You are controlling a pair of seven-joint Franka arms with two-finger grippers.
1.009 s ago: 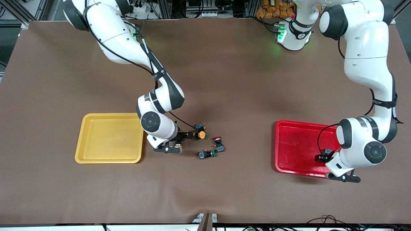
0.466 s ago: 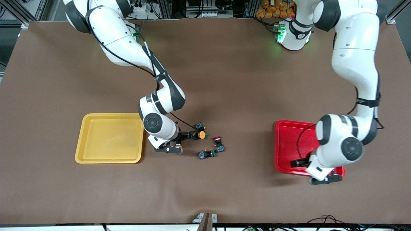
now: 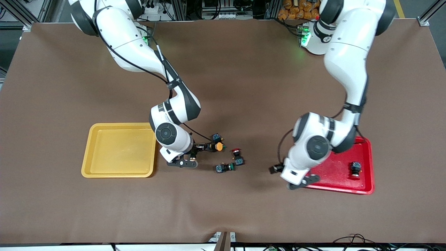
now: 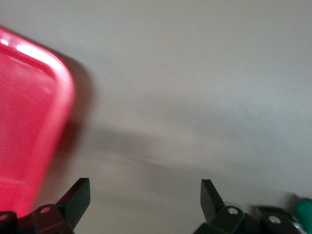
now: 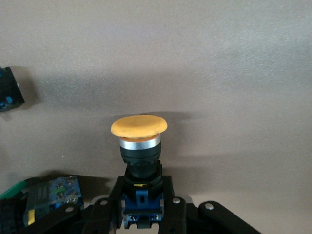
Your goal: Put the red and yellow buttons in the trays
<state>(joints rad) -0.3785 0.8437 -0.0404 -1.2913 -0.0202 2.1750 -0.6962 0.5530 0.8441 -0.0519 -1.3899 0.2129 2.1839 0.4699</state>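
Your workspace: one table [image 3: 244, 69] under a brown mat, creased along its camera edge. Aluminium framing [image 3: 181, 10] and cables [image 3: 226, 15] line the edge by the bases. Green indicator glow [image 3: 306, 38].

Front view: high, facing both arms | wrist views: close over table [image 3: 223, 209] | shared: red tray [image 3: 362, 190] [image 4: 29, 126]

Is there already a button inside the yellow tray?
No, the yellow tray holds nothing in the front view; the only button in a tray lies in the red tray.
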